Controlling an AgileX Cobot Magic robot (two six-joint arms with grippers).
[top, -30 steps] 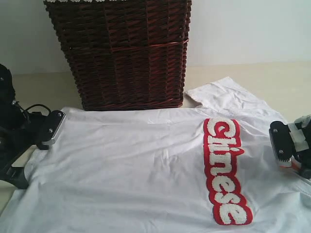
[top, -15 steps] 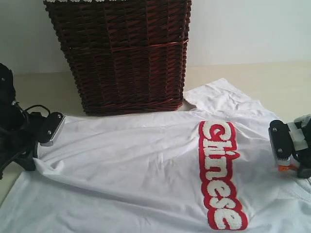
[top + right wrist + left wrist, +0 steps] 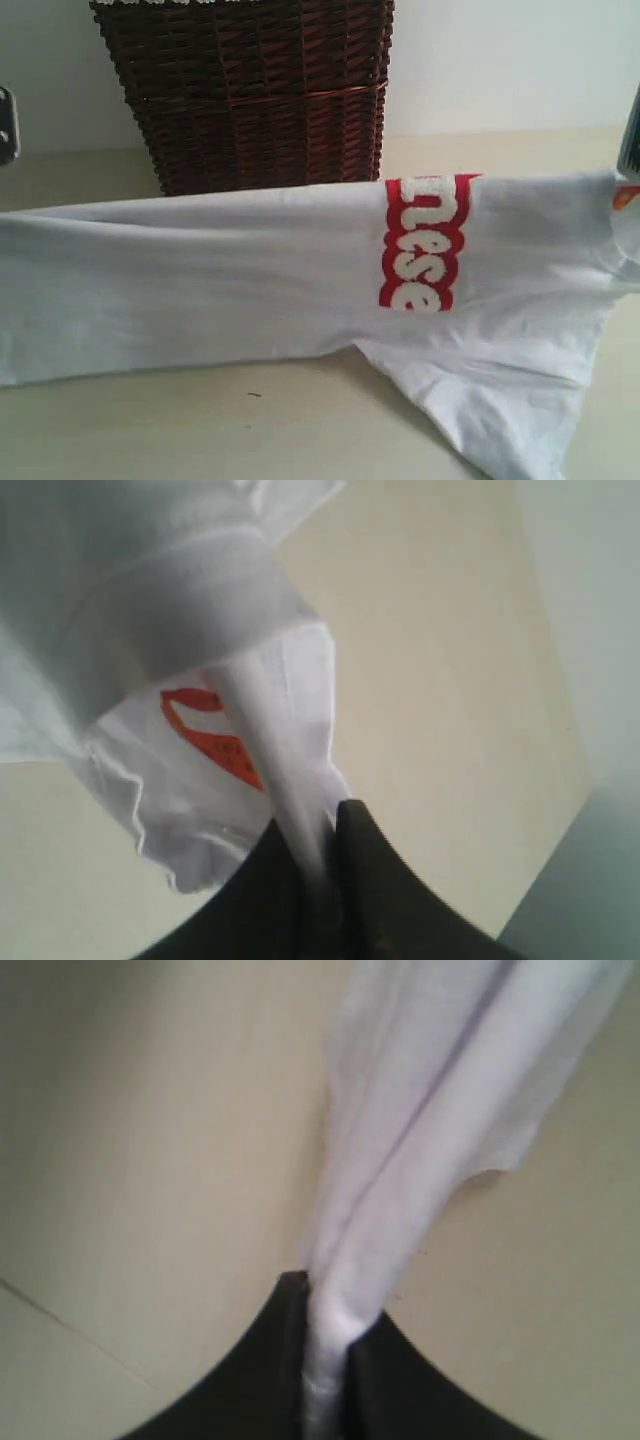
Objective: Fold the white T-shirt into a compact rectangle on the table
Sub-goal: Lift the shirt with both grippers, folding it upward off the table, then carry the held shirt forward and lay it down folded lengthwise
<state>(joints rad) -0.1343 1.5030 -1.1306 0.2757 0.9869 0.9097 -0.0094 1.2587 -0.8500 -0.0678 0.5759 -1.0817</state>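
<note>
The white T-shirt (image 3: 220,280) is soft, matt cloth, lightly creased. It carries a red band (image 3: 387,250) of fuzzy, towel-like white lettering (image 3: 415,262) and, in the right wrist view, a smooth orange tag (image 3: 215,735). Behind the T-shirt, the basket (image 3: 260,100) is rough dark-brown wicker with a faint sheen; below the T-shirt, the table (image 3: 200,420) is smooth, matt, pale cream.

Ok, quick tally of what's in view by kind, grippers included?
T-shirts: 1, the white T-shirt, lifted
Baskets: 1, the wicker basket
Tables: 1, the table
Grippers: 2, left gripper and right gripper, each shut on the shirt
Total: 5
</note>
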